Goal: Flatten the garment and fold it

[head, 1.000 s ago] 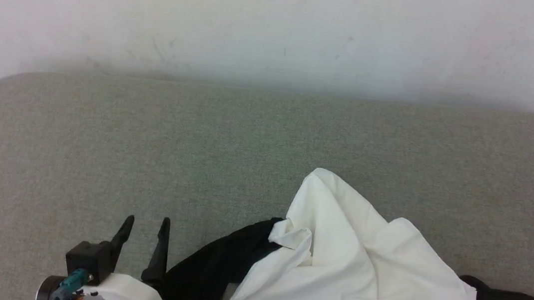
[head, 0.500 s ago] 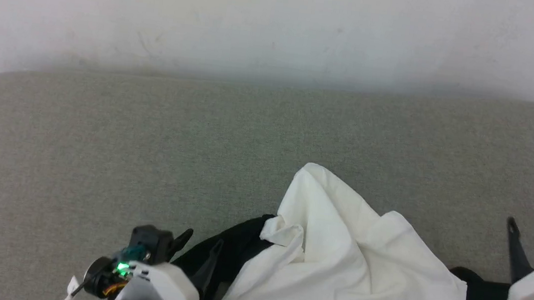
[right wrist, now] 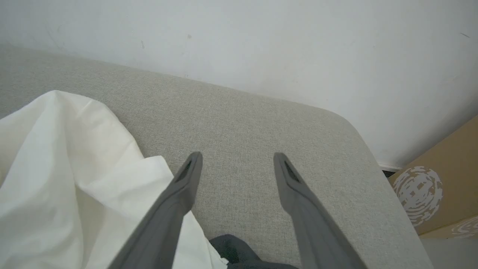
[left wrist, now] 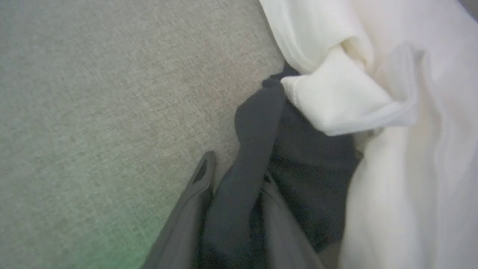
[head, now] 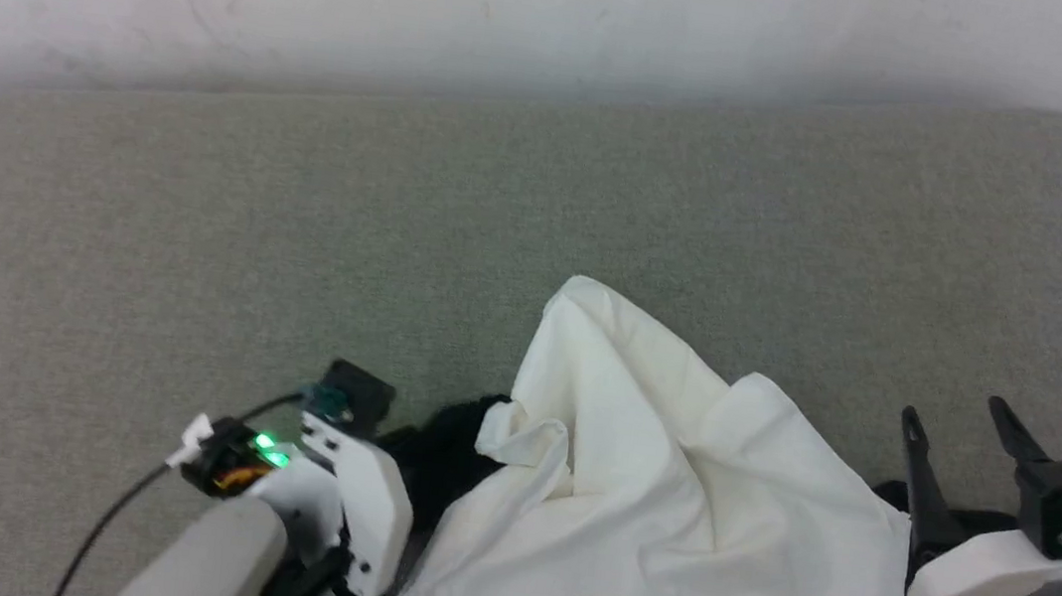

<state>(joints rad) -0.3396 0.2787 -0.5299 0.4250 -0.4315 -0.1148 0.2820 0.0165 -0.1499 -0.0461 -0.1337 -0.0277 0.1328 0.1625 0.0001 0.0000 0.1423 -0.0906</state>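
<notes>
- The garment lies crumpled in the lower middle of the head view, on a grey, fabric-covered tabletop with rounded corners.
- Its white body is heaped in loose folds that rise to a blunt peak toward the centre of the frame. Its lower part runs off the bottom edge.
- A black sleeve pokes out from under the white cloth on the heap's left side. More black cloth shows at the heap's lower right.
- The left pincer shows at the bottom centre of the left wrist view, with one finger on each side of a raised fold of that black sleeve. The fold fills the gap between them, and I cannot tell whether the fingers press on it.
- In the head view the left arm's white wrist housing sits at the lower left, against the edge of the sleeve, with a green light lit on it.
- The right pincer is at the lower right of the head view, its fingers spread wide apart and holding nothing.
- In the right wrist view those fingers point across bare tabletop, with white cloth at the lower left and a bit of dark cloth at the bottom edge between them.
- A pale wall fills the top of the head view.
- A brown cardboard box with white print stands at the right edge of the right wrist view.
</notes>
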